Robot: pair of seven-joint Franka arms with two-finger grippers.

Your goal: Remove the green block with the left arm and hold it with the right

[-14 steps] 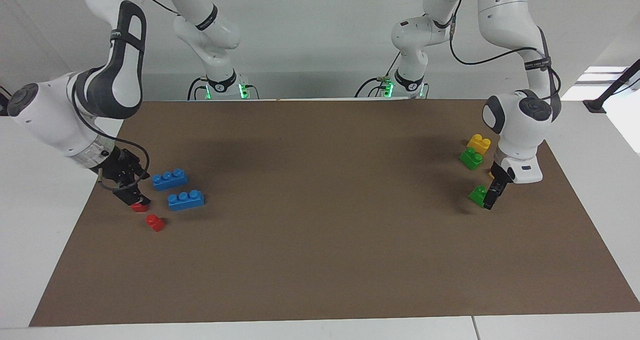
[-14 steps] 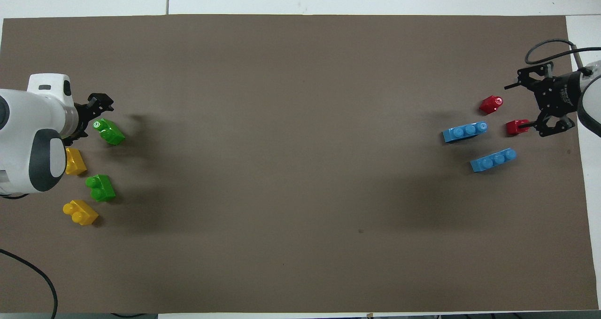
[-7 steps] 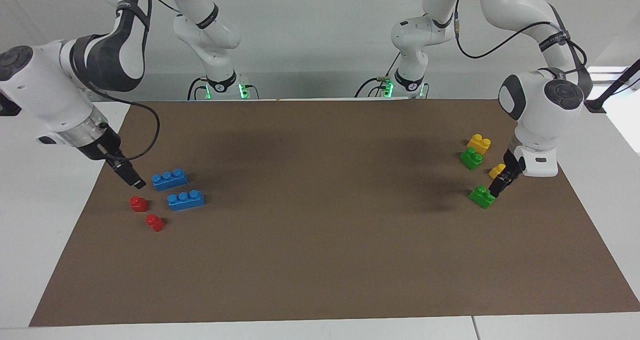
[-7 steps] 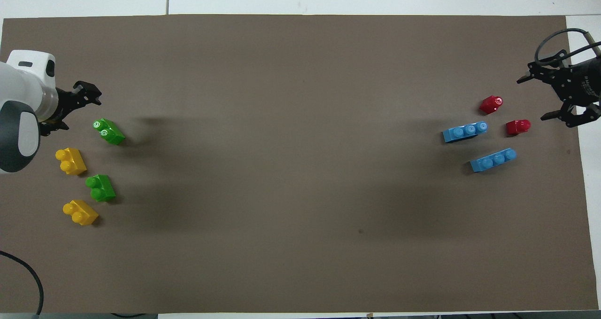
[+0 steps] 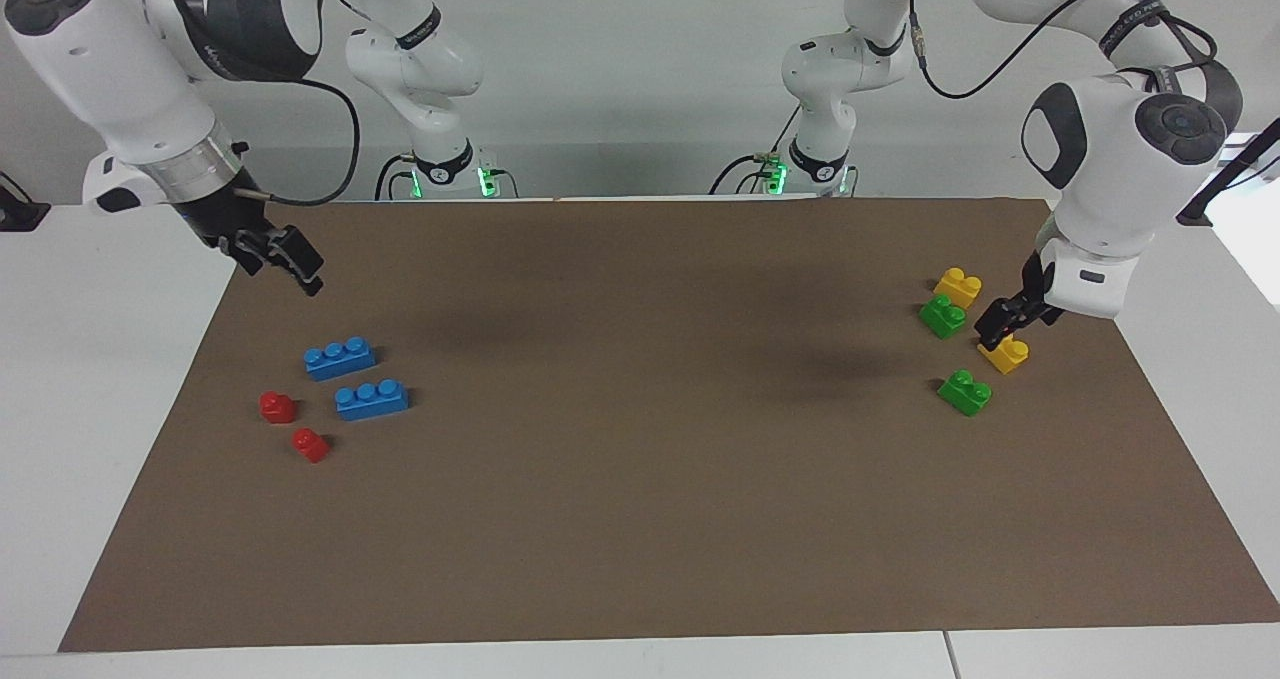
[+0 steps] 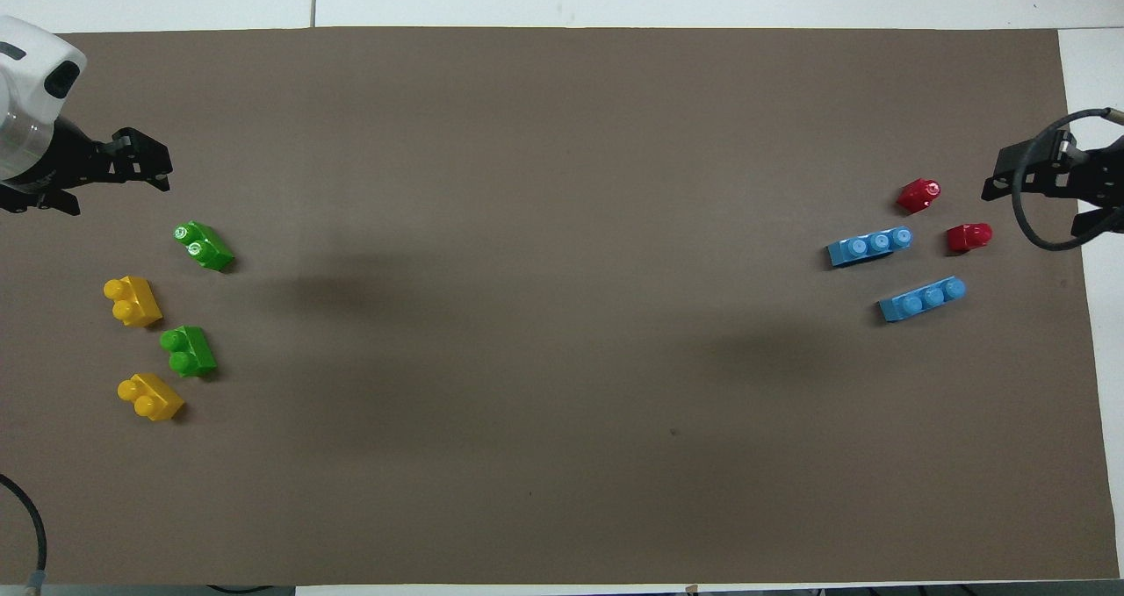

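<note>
Two green blocks lie on the brown mat at the left arm's end. The farther green block (image 5: 965, 392) (image 6: 204, 246) lies alone; the nearer green block (image 5: 942, 315) (image 6: 187, 351) sits between two yellow bricks. My left gripper (image 5: 1002, 325) (image 6: 114, 179) hangs open and empty, raised near the farther green block, touching nothing. My right gripper (image 5: 283, 256) (image 6: 1041, 205) hangs open and empty above the mat's edge at the right arm's end, clear of the bricks there.
Another yellow brick (image 5: 957, 286) (image 6: 151, 396) lies nearest the robots in that group. At the right arm's end lie two blue three-stud bricks (image 5: 340, 357) (image 5: 371, 399) and two small red bricks (image 5: 277, 406) (image 5: 310, 444). The brown mat (image 5: 640, 519) covers the table.
Both grippers have lifted up and moved outward toward the mat's side edges. The left one rose away from the farther green block, the right one from a red brick. No brick has moved.
</note>
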